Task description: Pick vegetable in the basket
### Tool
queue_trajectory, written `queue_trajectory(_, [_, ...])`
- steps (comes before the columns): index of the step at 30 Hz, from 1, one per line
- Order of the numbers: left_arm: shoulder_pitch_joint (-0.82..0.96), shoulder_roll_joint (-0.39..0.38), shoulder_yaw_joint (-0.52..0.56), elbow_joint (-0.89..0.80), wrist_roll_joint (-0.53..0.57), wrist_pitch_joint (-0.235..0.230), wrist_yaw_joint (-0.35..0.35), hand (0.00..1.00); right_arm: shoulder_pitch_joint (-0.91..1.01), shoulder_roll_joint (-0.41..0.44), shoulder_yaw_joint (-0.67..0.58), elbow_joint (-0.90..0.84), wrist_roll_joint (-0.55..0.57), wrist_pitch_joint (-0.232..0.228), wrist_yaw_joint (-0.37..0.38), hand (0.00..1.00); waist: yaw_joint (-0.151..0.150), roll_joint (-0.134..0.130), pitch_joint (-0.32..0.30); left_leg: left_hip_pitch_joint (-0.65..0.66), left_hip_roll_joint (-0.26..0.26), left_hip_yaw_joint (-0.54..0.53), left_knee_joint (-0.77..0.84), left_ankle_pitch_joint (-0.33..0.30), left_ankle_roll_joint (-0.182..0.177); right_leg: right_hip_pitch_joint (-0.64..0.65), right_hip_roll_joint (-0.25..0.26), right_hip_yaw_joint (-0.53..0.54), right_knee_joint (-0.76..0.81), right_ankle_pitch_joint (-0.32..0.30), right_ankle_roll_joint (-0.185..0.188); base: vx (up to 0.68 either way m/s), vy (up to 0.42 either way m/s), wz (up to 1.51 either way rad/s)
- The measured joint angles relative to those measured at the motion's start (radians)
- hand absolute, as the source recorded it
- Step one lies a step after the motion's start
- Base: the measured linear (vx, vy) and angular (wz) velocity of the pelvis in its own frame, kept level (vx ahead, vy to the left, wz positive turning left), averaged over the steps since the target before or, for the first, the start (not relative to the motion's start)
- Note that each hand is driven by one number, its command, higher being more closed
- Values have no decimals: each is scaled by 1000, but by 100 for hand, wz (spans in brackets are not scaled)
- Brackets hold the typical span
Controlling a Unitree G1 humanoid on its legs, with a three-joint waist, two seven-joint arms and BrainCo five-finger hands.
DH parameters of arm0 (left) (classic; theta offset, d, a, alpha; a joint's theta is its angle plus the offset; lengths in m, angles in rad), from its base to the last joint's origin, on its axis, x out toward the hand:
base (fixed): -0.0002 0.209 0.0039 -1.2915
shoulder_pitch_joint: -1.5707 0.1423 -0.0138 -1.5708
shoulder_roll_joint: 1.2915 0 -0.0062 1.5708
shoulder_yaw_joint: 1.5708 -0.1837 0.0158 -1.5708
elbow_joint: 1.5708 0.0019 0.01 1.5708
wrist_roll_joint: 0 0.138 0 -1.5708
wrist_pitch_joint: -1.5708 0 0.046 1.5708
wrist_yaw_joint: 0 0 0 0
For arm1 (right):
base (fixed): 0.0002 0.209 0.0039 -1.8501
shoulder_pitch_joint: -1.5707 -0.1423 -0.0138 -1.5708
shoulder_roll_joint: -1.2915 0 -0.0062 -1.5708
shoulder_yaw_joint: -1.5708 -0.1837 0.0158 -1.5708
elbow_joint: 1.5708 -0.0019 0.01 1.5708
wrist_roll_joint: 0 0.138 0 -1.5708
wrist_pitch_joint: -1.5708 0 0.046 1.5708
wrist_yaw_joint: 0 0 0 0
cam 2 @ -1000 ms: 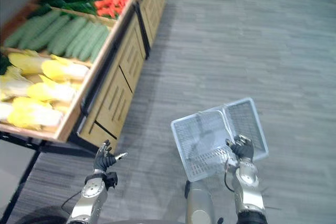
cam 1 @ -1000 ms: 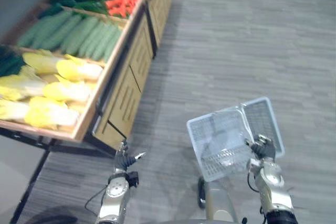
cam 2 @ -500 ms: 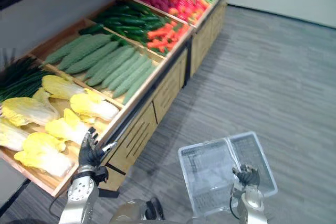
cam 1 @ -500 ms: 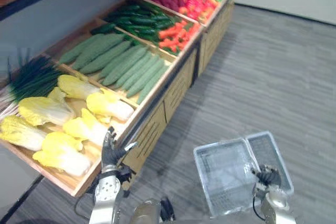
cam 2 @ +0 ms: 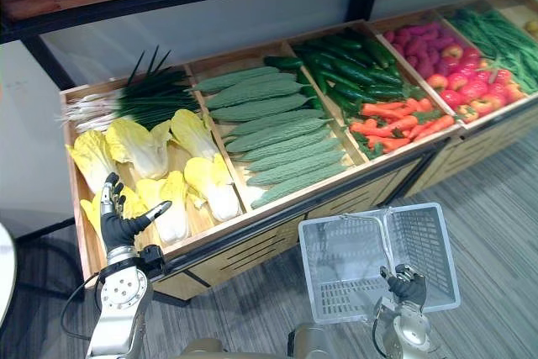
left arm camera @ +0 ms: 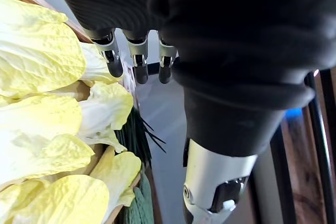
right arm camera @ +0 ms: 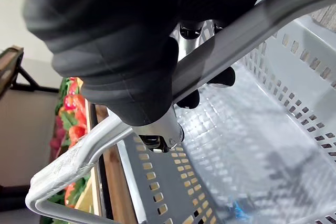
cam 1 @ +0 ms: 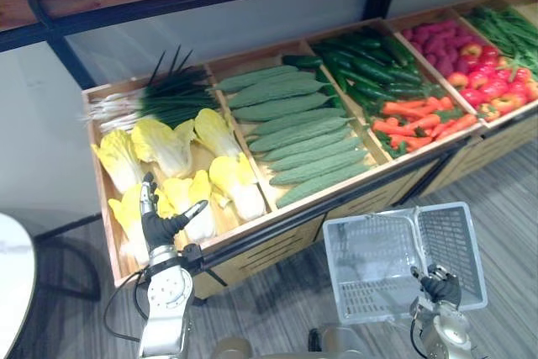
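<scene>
Several cabbages: pale yellow, in the left compartment of the stand, beside long green gourds.
Left hand: fingers straight and spread, raised over the nearest cabbages, holding nothing.
Basket: grey slotted plastic, near right, before the stand.
Right hand: fingers curled round the handle.

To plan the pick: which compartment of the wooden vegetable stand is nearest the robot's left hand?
The leftmost one, holding pale yellow leafy cabbages; the left hand is at its front edge. The others lie further right.
</scene>
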Motion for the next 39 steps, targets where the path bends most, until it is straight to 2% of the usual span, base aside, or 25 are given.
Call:
queue_trajectory(5, [-23,23,0,78,44,25,-19,0,8,15,13,0,0,0,16,100,0,2,-2,-21,-6,28,-21,17,2,-3,-11,-2,-49,1,-5,-54,-6,6])
queue_trajectory(10, [-40,54,16,189,111,73,-17,0,13,40,19,0,2,0,20,100,0,-15,-15,-34,-5,66,-97,61,1,-36,-11,2,-78,29,-15,-97,-18,-3])
queue_trajectory(14, [-61,68,19,253,149,104,-13,0,15,40,19,0,3,0,33,100,-2,-19,-15,-39,-1,84,-122,71,-4,-48,-5,11,-93,45,-16,-45,-11,-10])
queue_trajectory(19, [-175,105,16,367,168,126,5,0,11,36,40,-4,23,-6,36,100,-6,-41,-13,-66,-6,109,-152,94,-9,-98,-4,29,-92,55,-12,10,-1,-9])
queue_trajectory(23, [-278,135,-5,443,168,129,13,0,4,36,61,-34,38,-6,36,100,-14,-59,1,-101,-4,130,-154,111,-27,-139,-2,29,-101,66,-20,35,-3,-2])
queue_trajectory(25, [-326,149,-13,481,168,129,29,0,-12,29,77,-36,39,-6,35,100,-26,-62,19,-108,-3,130,-154,117,-25,-142,-2,26,-104,69,-23,0,0,0])
queue_trajectory(30, [-483,195,-23,636,171,145,73,0,-56,18,102,-44,46,-19,34,100,-28,-70,71,-138,-3,131,-180,156,-31,-174,-3,26,-125,101,-31,-37,-14,2])
queue_trajectory(31, [-502,203,-23,650,178,146,74,100,-60,16,105,-49,49,-20,34,100,-28,-70,79,-146,-3,131,-181,156,-30,-181,-3,25,-126,103,-31,-64,-19,2])
queue_trajectory(39, [-616,251,-23,738,214,127,49,100,-73,-3,129,-80,79,-23,33,100,-25,-72,125,-180,-5,143,-185,161,-20,-211,-6,30,-139,131,-20,-112,-14,1])
